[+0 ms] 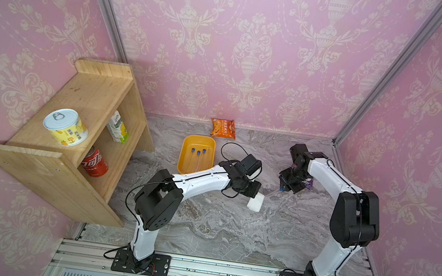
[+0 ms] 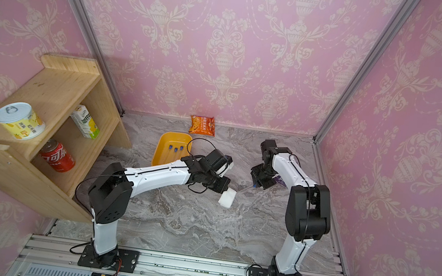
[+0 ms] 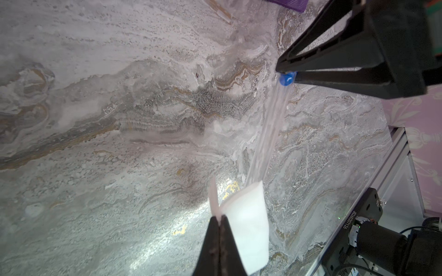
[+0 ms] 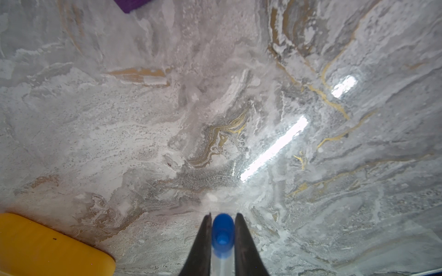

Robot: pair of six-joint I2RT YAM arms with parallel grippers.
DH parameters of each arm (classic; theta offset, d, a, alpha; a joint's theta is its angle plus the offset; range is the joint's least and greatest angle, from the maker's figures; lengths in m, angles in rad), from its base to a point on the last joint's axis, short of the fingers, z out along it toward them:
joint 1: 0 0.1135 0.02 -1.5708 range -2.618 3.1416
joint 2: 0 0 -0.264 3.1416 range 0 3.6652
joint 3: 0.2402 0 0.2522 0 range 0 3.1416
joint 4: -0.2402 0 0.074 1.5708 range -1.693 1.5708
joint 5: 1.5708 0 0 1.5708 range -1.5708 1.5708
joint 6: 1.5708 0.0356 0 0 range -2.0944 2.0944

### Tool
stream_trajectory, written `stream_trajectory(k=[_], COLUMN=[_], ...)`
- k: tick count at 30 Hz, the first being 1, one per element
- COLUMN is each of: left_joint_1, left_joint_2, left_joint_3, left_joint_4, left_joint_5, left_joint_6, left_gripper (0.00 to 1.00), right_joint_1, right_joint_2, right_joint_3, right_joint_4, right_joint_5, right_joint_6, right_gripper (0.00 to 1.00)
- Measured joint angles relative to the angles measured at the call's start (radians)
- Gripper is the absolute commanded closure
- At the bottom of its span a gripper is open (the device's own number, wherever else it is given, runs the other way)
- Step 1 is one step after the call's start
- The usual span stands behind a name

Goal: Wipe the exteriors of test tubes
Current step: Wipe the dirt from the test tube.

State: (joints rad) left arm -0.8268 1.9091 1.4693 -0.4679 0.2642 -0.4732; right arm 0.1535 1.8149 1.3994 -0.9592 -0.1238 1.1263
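My right gripper (image 4: 223, 215) is shut on the blue cap (image 4: 223, 230) of one clear test tube (image 3: 267, 133), held in the air over the marble table. The tube slants down from the right gripper (image 1: 282, 188) toward my left gripper (image 3: 219, 217). That gripper is shut on a folded white wipe (image 3: 246, 227). The tube's closed end meets the wipe's (image 1: 255, 203) edge and looks blurred. Three more test tubes (image 1: 198, 156) lie in the yellow tray (image 1: 182, 154) behind the left arm; both top views show them (image 2: 175, 150).
A wooden shelf (image 1: 93, 97) at the left holds a tin (image 1: 65, 127), a carton (image 1: 117, 130) and a red cola can (image 1: 94, 162). An orange snack packet (image 1: 223, 128) lies by the back wall. A purple thing (image 1: 308, 183) lies under the right wrist. Aluminium rails (image 1: 224, 271) run along the front.
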Motion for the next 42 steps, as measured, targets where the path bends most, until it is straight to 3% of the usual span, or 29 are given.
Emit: stream_trajectory(k=[29,42], left_joint_1=[0.0,0.0], left_joint_2=[0.248,0.252], left_joint_3=[0.351,0.315], left_joint_4=[0.036,0.043], left_joint_5=[0.039,0.063], left_joint_6=[0.0,0.0], left_gripper=[1.0,1.0], right_joint_1=[0.003,-0.001], right_joint_2=[-0.08,-0.08], right_joint_3=[-0.028,-0.031], right_joint_4=[-0.009,-0.021], right_joint_5=[-0.001,-0.001], right_joint_6=[0.0,0.0], right_gripper=[0.9,0.9])
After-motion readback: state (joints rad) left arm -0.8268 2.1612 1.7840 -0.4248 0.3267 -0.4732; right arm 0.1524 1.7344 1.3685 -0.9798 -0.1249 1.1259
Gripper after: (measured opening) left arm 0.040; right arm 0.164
